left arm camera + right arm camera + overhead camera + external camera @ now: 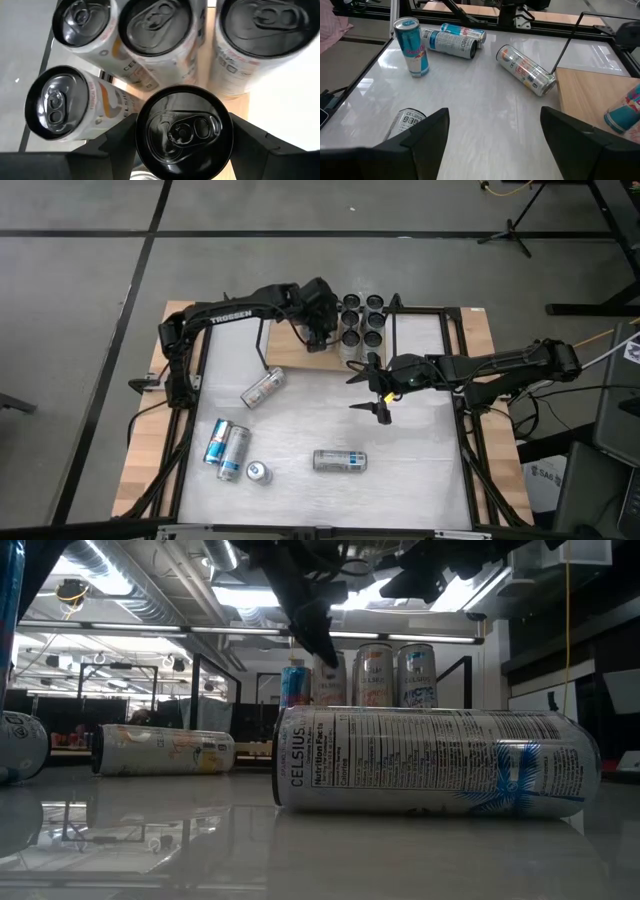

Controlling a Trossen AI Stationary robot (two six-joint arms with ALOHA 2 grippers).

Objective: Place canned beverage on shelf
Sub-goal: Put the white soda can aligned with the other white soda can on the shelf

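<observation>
- Left gripper (182, 150) holds a can (184, 131) upright between its fingers, over the shelf (290, 350) beside the standing cans (362, 320)
- Next, I judge: lower, release
- Right gripper (377, 391) waits open above the worktop (420, 450)

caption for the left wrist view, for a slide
Left gripper holds an upright can beside four cans on the shelf.

White tabletop (420, 430) carrying a wooden shelf (290, 352) with a black rod frame at its far side. Standing on the shelf board: six upright cans (362, 320) in two rows. Lying directly on the tabletop: one white-and-orange can (262, 388) near the shelf, two parallel blue-and-silver cans (227, 448), and one Celsius can (340, 461). One small can (259, 473) stands upright beside the pair.
</observation>
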